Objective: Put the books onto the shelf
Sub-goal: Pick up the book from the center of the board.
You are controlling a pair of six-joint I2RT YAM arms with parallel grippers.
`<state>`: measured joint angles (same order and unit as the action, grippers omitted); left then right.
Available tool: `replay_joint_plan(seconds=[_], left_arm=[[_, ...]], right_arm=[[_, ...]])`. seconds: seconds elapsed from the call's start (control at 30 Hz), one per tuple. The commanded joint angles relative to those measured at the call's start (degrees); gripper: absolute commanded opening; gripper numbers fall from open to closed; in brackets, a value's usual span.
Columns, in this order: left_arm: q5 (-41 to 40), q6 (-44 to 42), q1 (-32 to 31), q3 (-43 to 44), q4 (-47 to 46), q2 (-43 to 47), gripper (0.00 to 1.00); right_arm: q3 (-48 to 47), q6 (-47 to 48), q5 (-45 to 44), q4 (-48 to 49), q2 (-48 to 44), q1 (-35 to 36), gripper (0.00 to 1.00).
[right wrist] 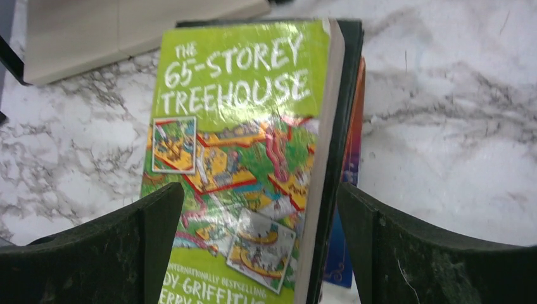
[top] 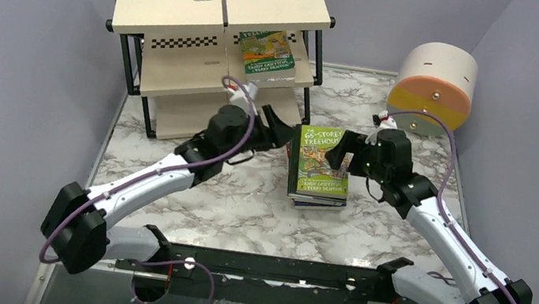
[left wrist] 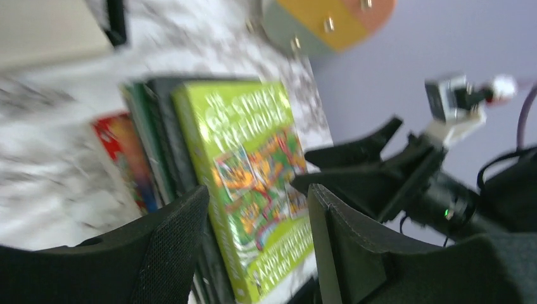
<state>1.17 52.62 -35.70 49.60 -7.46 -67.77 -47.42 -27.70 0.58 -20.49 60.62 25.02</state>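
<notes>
Behind and left of the book stack (top: 317, 176) on the worktop (top: 243, 204), the shelf (top: 186, 45) holds one green paperback (top: 267, 52) on its middle board. Just left of the stack, the left gripper (left wrist: 256, 196) stands half open and empty. The right gripper (right wrist: 259, 202) hangs wide open and empty astride the stack's top book, The 65-Storey Treehouse (right wrist: 240, 95), seemingly lined up to grasp it.

A round drum (top: 432, 86), beige above an orange band, sits in the upper right of the overhead view, at the far right corner of the white, grey-veined marble table (top: 243, 204). Plain lilac-grey walls (top: 13, 84) enclose the left, back and right sides.
</notes>
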Motion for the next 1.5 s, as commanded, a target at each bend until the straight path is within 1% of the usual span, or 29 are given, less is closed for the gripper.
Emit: replay_joint_plan(seconds=[0.0, 0.13, 0.37, 0.8, 1.03, 1.1, 1.17, 1.23, 1.33, 1.47], left_arm=[[1.63, 0.76, -8.66, -1.15, -4.7, -5.43, 0.52], [0.1, 1.17, -12.22, -1.58, -5.2, -8.19, 0.53], [-0.15, 2.54, -13.53, -3.37, -5.66, -9.54, 0.53], [-0.09, 3.58, -14.1, -4.74, -6.26, -9.72, 0.53], [-2.92, 2.57, -14.0, -5.69, -1.6, -6.57, 0.53], [-4.94, 2.4, -13.75, -6.44, 0.25, -4.6, 0.57], [-5.59, 2.67, -13.22, -7.84, 0.41, -2.65, 0.64], [-4.19, 3.54, -12.13, -9.58, -1.16, -1.57, 0.69], [0.15, 5.21, -10.54, -12.17, -5.92, -2.13, 0.7], [5.47, 7.78, -9.74, -14.98, -13.68, -5.14, 0.7]], right_arm=[[1.72, -2.69, -1.23, -5.59, -4.74, -0.14, 0.89], [3.15, -3.11, -0.3, -7.72, -8.21, -0.14, 0.89], [6.34, -3.74, 5.01, -7.42, -12.01, -0.14, 0.86], [7.41, -3.63, 14.99, -2.85, -12.78, -0.05, 0.82], [7.15, -3.5, 18.44, -0.62, -11.86, 0.02, 0.81], [7.16, -3.42, 18.75, -0.16, -11.3, 0.03, 0.81], [7.01, -3.35, 18.83, 0.2, -10.74, 0.2, 0.81], [7.23, -3.41, 19.05, 0.81, -10.34, 0.44, 0.81], [7.58, -3.41, 19.11, 1.52, -9.45, 0.57, 0.81], [8.31, -3.65, 19.19, 2.82, -9.14, 0.81, 0.81]])
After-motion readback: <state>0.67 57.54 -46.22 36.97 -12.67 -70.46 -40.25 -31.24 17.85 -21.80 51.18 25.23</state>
